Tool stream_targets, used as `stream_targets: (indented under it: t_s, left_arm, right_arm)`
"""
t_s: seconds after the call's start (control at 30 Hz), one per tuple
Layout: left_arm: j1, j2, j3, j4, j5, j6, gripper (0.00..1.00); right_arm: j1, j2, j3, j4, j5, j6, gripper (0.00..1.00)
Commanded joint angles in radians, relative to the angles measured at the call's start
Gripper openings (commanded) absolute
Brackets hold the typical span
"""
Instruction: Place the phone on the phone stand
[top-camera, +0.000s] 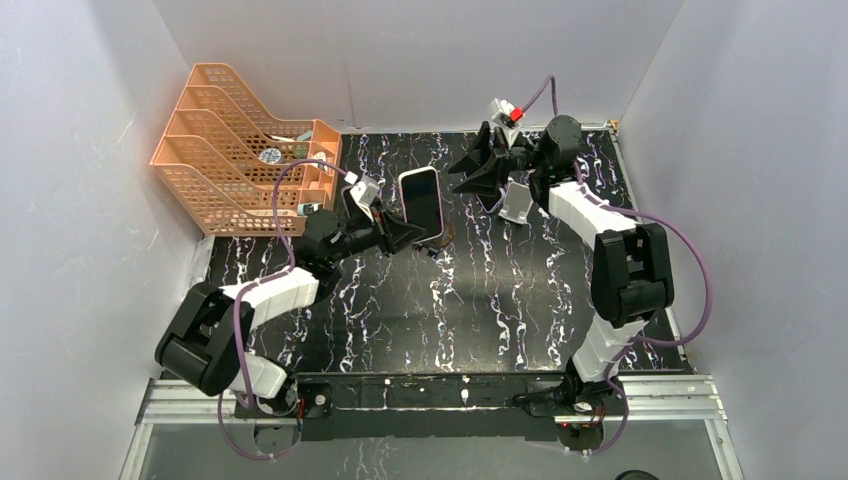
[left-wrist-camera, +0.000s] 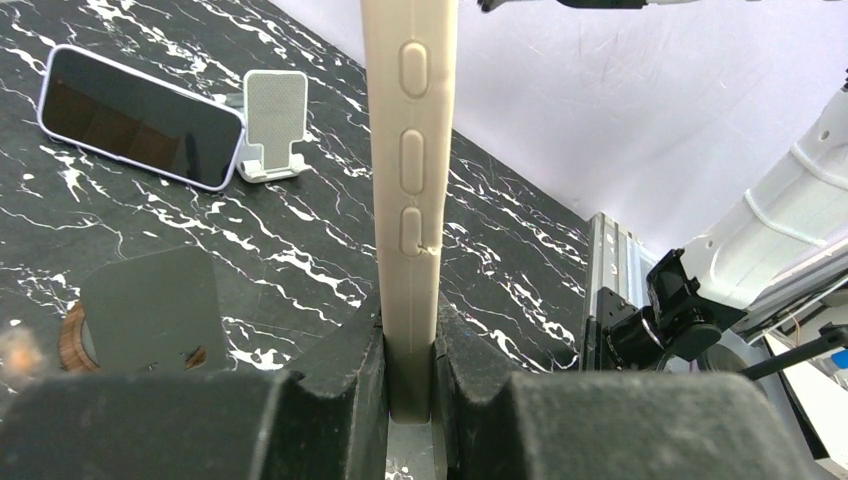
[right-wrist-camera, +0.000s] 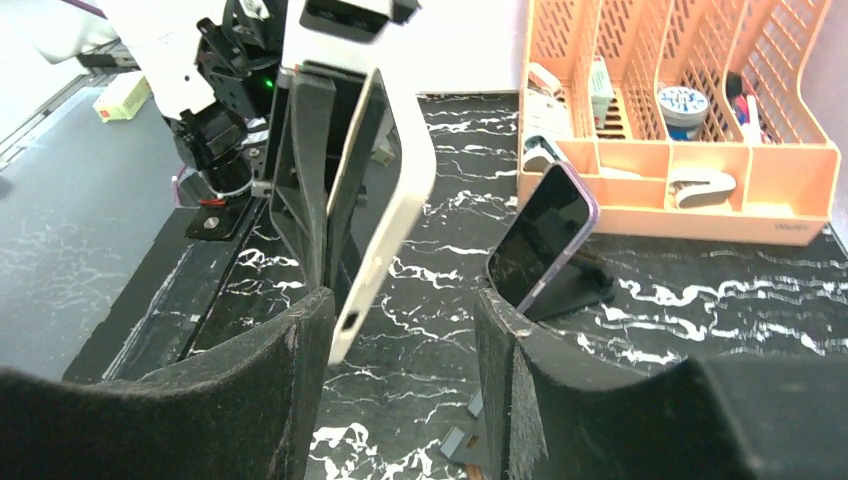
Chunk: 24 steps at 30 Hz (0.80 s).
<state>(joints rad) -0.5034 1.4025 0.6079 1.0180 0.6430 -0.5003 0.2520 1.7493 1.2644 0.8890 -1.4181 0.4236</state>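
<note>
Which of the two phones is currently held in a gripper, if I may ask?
The cream-cased phone, clamped in the left gripper; the purple-cased phone leans on a dark stand instead.

Rack (top-camera: 245, 150) stands at the far left corner of the table (top-camera: 480, 320). Phone (top-camera: 422, 200) is over table centre, between the fingers of the left gripper (top-camera: 412, 238). Wooden-based stand sits on the table beneath it. Phone stand (top-camera: 518, 203) is to the right, with a second phone (left-wrist-camera: 140, 118) propped just beside it.

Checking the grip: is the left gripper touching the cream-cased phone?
Touching. Left wrist view shows the left gripper clamped against both faces of the cream-cased phone.
</note>
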Motion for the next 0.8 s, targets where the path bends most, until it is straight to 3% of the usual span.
stream_targets:
  t_s: [0.0, 0.5, 0.67, 0.77]
  left_arm:
    - [-0.013, 0.002, 0.055, 0.111, 0.031, -0.009, 0.00]
    - [-0.030, 0.040, 0.056, 0.122, 0.029, 0.007, 0.00]
    - [-0.034, 0.066, 0.061, 0.130, 0.031, 0.009, 0.00]
    - [-0.034, 0.073, 0.062, 0.136, 0.025, 0.011, 0.00]
  right_arm:
    - [0.042, 0.030, 0.101, 0.148, -0.035, 0.097, 0.61]
    - [0.141, 0.170, 0.235, 0.428, -0.077, 0.415, 0.50]
    - [0.155, 0.217, 0.277, 0.566, -0.097, 0.564, 0.42]
    - [0.161, 0.254, 0.313, 0.659, -0.115, 0.666, 0.31]
